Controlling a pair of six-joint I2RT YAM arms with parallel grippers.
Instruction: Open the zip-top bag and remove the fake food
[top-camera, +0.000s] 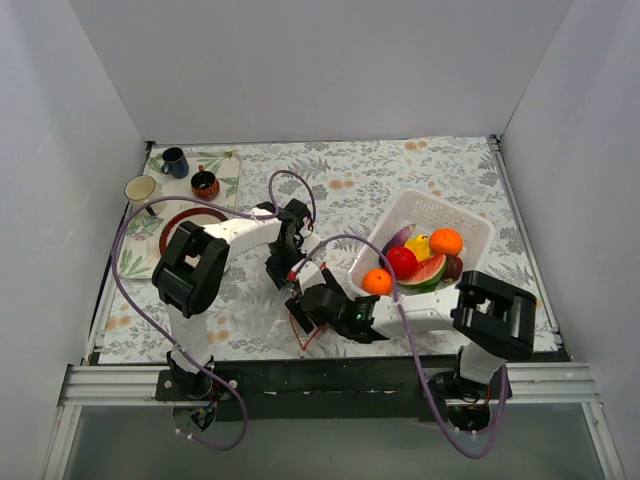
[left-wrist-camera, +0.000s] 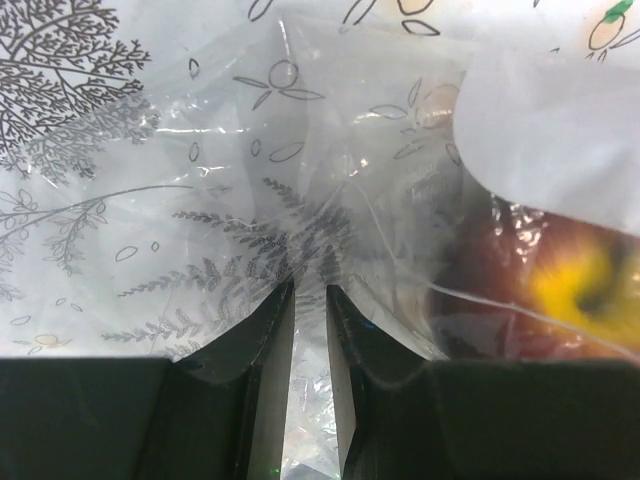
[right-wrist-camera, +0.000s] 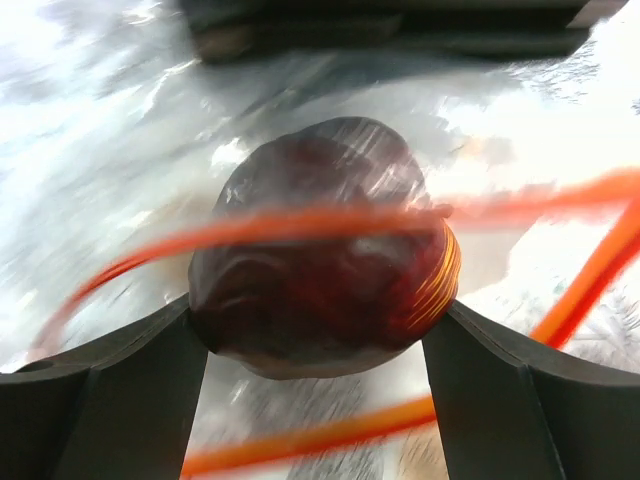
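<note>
The clear zip-top bag (top-camera: 300, 330) lies crumpled on the floral cloth between the two arms. My left gripper (top-camera: 278, 268) (left-wrist-camera: 310, 290) is shut on a fold of the bag's film (left-wrist-camera: 300, 180). A red and yellow fruit (left-wrist-camera: 540, 290) shows through the plastic to its right. My right gripper (top-camera: 305, 305) (right-wrist-camera: 318, 312) is inside the bag mouth, shut on a dark red fruit (right-wrist-camera: 320, 170), with a finger pressed against each side. The orange-red zip strip (right-wrist-camera: 300, 228) crosses in front of it. More fake food, including an orange (top-camera: 446, 241) and a watermelon slice (top-camera: 428, 272), fills the white basket (top-camera: 420, 205).
Three small mugs (top-camera: 175, 162) (top-camera: 205, 183) (top-camera: 140, 188) and a red-rimmed plate (top-camera: 185, 225) sit at the back left. The basket stands right of the bag, close to the right arm. White walls enclose the table on three sides.
</note>
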